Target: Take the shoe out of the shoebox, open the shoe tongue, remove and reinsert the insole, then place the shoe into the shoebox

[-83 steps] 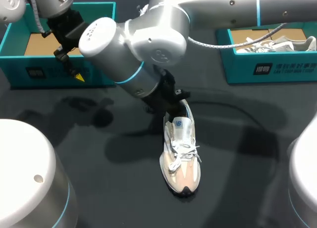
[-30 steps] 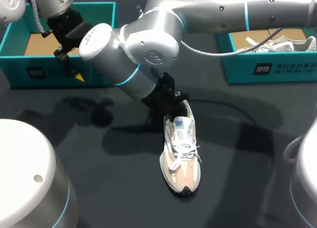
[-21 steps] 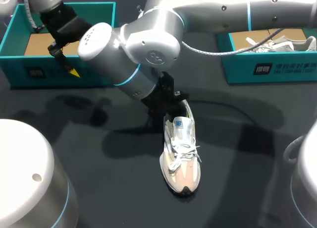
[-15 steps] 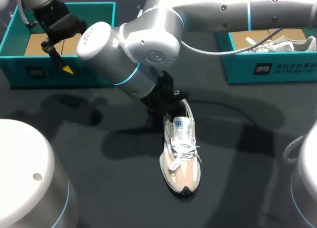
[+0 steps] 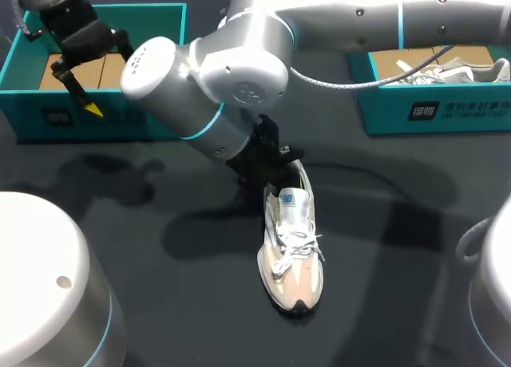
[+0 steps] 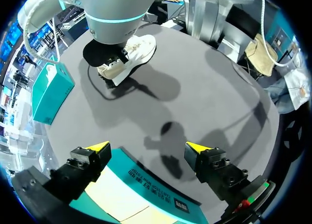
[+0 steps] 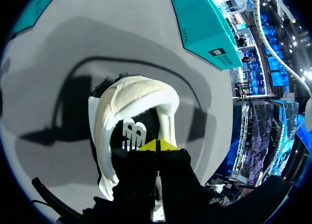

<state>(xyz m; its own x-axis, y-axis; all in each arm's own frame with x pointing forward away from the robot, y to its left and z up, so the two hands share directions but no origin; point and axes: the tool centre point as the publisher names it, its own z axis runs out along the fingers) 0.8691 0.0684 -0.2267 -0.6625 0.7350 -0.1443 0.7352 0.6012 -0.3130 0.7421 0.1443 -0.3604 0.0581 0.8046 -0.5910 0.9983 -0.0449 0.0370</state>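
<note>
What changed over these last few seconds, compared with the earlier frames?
The left claw, open and empty, moved leftward and farther back along the left shoebox, now over its front wall. The right claw stayed at the heel opening of the shoe; the shoe did not move.

Robotics lab bench: dark table point(image 5: 184, 319), two silver robot arms point(image 5: 239, 72), teal shoeboxes point(image 5: 447, 104) at its far edge

The shoe point(image 5: 292, 247) is white-beige, the shoebox point(image 5: 24, 104) teal
</note>
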